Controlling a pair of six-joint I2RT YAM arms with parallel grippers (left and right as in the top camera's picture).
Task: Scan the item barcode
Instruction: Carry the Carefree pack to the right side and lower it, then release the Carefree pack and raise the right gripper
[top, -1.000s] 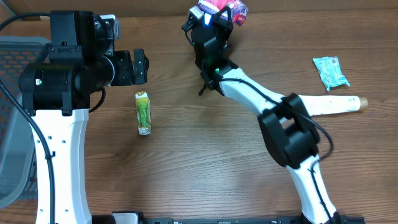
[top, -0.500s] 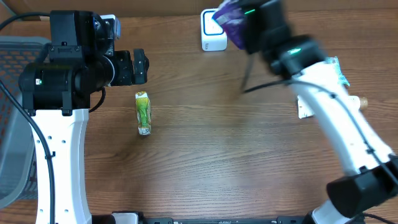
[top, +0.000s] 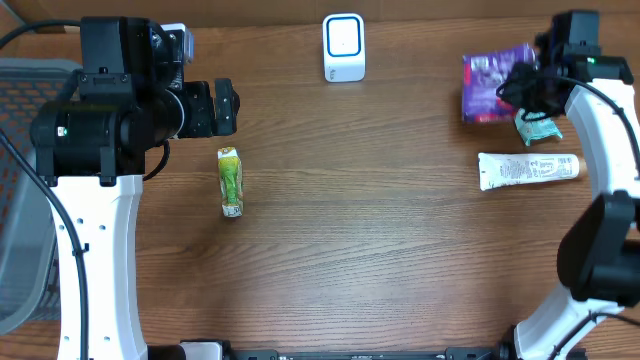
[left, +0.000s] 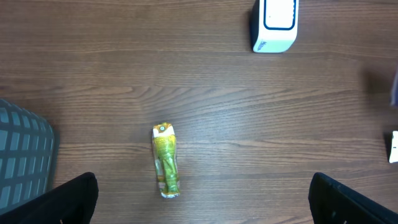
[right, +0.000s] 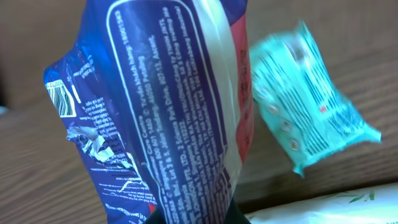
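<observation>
Overhead view of a brown wooden tabletop (top: 350, 260) with two white robot arms.

Far to the left of the left tool sits a grey mesh basket (top: 25, 200). The left tool (top: 228, 108) hangs with its two fingers spread wide and holds nothing. Just on its near side, toward the robot, a slim green and yellow pouch (top: 231, 182) lies flat, its long axis running toward and away from the robot.

Well to the right of the left tool, at the far edge, stands a white box-shaped barcode scanner (top: 344, 47) with a blue-outlined window.

Further right, the right tool (top: 527, 88) is clamped shut on one end of a purple and blue crinkled foil packet (top: 495, 85). The packet reaches out from the tool's fingers toward the left, its long axis in line with the tool. The right wrist camera shows a printed barcode (right: 62, 102) near one edge of the packet, facing that camera.

The scanner lies well apart from this tool, to its left and a little farther from the robot. The right arm is nearer the packet and the left arm is nearer the pouch. For a read, the packet would probably have to travel left, with its barcode side turned toward the scanner's window.

Just beside the right tool on its near side lies a teal sachet (top: 537, 130). Nearer the robot again is a white tube (top: 528, 168), lying left to right.
</observation>
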